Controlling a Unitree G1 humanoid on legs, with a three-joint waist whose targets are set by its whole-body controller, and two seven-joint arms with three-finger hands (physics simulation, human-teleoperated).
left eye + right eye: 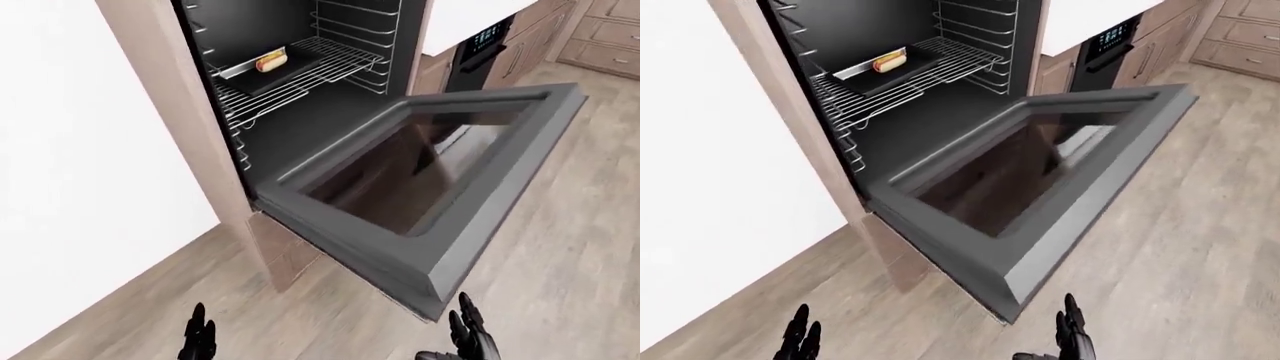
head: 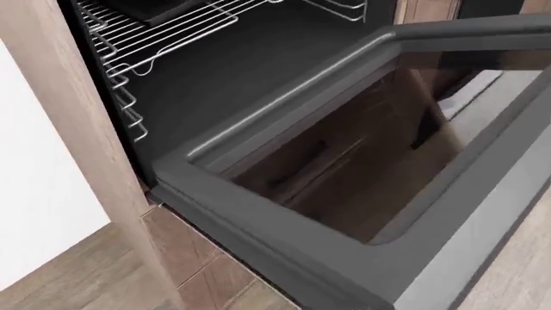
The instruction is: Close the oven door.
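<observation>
Oven door (image 1: pixel 440 187) hangs fully open, near-level, glass up, long free edge running view's lower-left to upper-right. Right hand (image 1: pixel 468 339) sits just below door's near corner, fingers spread, empty. Left hand (image 1: pixel 198 343) farther off, fingers open. Right nearer for lift.
</observation>
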